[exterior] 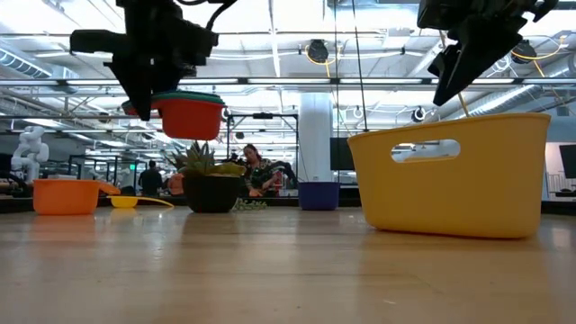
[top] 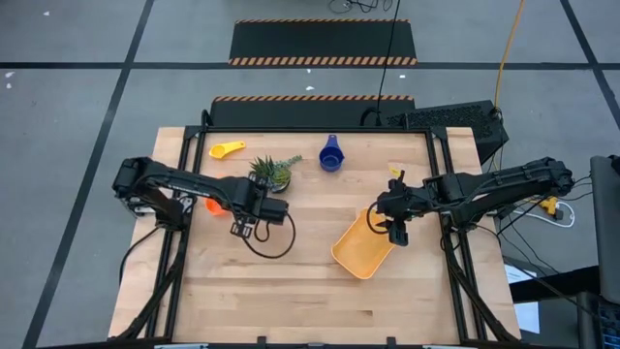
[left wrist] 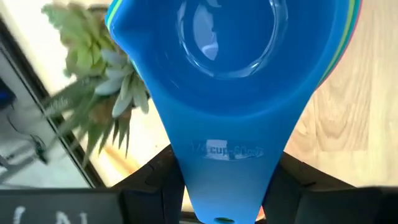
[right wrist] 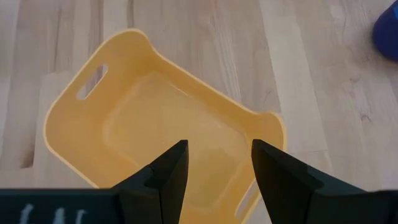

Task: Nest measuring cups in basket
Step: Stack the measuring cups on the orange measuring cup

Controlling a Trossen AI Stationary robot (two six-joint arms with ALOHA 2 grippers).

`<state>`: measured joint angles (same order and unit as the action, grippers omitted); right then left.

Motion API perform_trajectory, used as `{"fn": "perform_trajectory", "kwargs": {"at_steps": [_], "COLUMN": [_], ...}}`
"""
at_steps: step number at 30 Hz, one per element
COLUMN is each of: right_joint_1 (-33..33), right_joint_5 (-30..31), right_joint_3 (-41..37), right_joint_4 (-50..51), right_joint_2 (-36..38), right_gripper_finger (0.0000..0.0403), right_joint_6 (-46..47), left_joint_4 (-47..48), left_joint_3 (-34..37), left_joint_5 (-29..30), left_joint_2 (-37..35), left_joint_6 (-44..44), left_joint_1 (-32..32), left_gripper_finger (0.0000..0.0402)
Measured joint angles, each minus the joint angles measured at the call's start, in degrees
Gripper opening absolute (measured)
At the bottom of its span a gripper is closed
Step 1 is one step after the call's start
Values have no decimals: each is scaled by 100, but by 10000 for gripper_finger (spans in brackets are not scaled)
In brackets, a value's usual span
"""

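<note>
Wooden tabletop: left gripper clamps nested cups; carry toward three o'clock, level, clearing the basket rim below the right gripper, jaws parted, empty.

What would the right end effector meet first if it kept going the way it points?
Most likely the basket: the right end effector, fingers apart and empty, points down into its bare inside. Depth is hard to judge.

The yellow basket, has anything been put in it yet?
No: the right wrist view looks straight into the basket and shows only its bare floor, with no cup inside.
</note>
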<state>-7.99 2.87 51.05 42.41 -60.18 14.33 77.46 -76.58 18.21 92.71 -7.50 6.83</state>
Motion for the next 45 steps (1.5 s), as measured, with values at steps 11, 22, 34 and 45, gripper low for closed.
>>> {"fn": "perform_trajectory", "kwargs": {"at_steps": [11,22,34,45], "right_joint_1": [-4,-4,-24,-468], "right_joint_5": [0,0,-10,-168], "right_joint_3": [0,0,0,2], "right_joint_4": [76,74,157,-2260], "right_joint_2": [0,2,2,2], "right_gripper_finger": [169,169,169,169], "right_joint_6": [-10,-44,58,-926], "left_joint_4": [73,357,736,1292], "left_joint_3": [1414,1840,1840,1840], "left_joint_5": [36,228,554,646], "left_joint_2": [-885,-1535,-1533,-1531], "left_joint_6": [1284,1126,654,803], "left_joint_1": [-74,-108,-205,-205], "left_gripper_finger": [159,159,158,158]}}
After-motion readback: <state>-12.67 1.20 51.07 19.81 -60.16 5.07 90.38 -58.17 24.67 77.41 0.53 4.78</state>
